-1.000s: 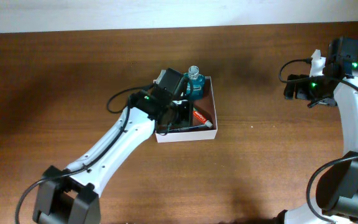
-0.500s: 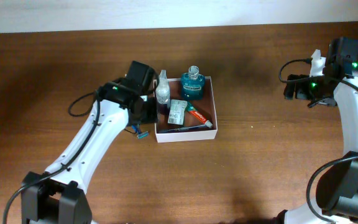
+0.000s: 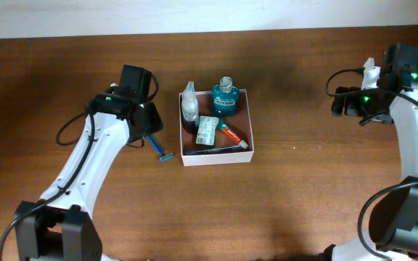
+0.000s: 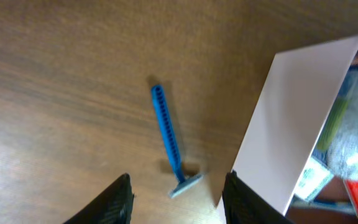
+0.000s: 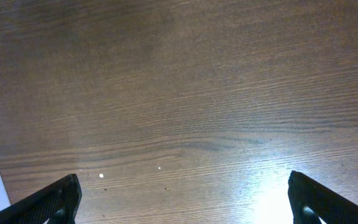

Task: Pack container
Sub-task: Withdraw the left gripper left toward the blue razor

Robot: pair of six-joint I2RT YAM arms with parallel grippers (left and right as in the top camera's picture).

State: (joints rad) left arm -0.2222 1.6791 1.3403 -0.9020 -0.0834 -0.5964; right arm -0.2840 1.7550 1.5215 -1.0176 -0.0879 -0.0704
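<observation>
The container (image 3: pixel 217 159) sits near the middle of the tabletop (image 3: pixel 296 203), somewhat toward the far edge; my left gripper (image 3: pixel 149 130) hangs just off its left wall, over bare wood, not touching it; in the left wrist view that white wall (image 4: pixel 291 124) fills the right side, close beside the right finger (image 4: pixel 236 198).

Left gripper: jaws stand apart with a clear gap and grip nothing; a blue razor (image 3: pixel 160 149) lies flat on the tabletop below them, its head (image 4: pixel 185 185) toward the near edge and close to the container's near-left corner, apart from both fingers as far as I can judge.

Right gripper (image 3: pixel 343 103): well away near the right edge; jaws spread wide over bare wood (image 5: pixel 185 199); nothing held or touched.

Inside the container: a teal bottle (image 3: pixel 225 98) upright in the far corner; a clear bottle (image 3: pixel 189 106) against the left wall; a green-and-white carton (image 3: pixel 207 130) and a red tube (image 3: pixel 234 135) lying flat.

A dark thin item along the near wall I cannot identify; the wrist view of the contents is blurred and cut off at the frame edge.
</observation>
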